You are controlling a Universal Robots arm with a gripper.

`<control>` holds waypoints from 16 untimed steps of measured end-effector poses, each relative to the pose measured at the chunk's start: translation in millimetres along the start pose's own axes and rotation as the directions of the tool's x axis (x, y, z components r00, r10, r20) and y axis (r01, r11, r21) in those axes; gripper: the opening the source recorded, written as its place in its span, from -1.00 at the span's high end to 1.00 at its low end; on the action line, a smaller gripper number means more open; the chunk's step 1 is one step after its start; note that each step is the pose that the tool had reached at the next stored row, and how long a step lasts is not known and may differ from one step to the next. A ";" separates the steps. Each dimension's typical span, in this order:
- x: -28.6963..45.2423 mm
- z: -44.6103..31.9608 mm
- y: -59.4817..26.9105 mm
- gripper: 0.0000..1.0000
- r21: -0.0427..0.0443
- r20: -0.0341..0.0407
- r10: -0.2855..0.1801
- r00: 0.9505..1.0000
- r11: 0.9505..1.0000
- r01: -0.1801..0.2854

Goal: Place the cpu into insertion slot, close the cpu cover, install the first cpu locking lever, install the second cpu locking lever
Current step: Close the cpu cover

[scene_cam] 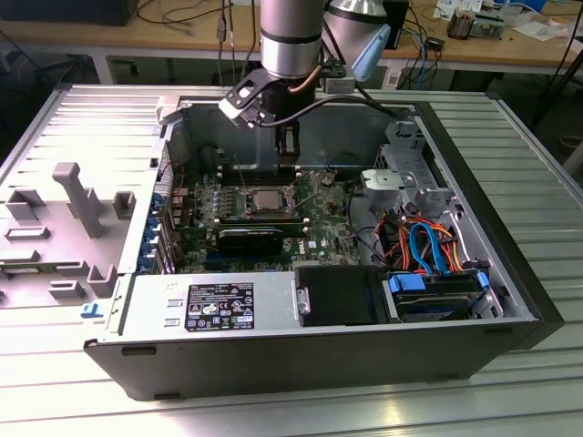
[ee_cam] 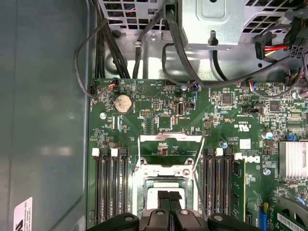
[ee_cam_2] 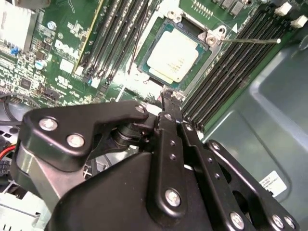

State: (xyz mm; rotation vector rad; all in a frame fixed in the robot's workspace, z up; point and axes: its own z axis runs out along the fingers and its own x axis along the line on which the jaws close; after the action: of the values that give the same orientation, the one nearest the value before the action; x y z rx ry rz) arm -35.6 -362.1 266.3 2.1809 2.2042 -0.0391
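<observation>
While the silver-grey square cpu lies in the dark silver-rimmed insertion slot, the silver cpu cover stands raised for access.
Black gripper, pressed together and empty, hangs at the slot's twelve o'clock in the exterior view.

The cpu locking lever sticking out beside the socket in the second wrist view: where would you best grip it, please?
Grip the locking lever near its free end, just short of the small knob, farthest from the pivot beside the cpu. It is a thin straight rod, seemingly raised clear of the memory slots, so closing across it from above likely suits.
</observation>
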 end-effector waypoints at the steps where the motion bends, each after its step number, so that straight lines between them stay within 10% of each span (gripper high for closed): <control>1: -0.1 -2.9 0.1 0.79 0.000 0.000 0.000 1.000 1.000 0.000; 16: -0.3 -3.9 2.4 0.79 0.000 0.000 -0.001 1.000 1.000 0.001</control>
State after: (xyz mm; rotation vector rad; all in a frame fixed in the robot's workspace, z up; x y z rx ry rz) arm -33.2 -362.2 270.2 2.1793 2.2058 -0.0395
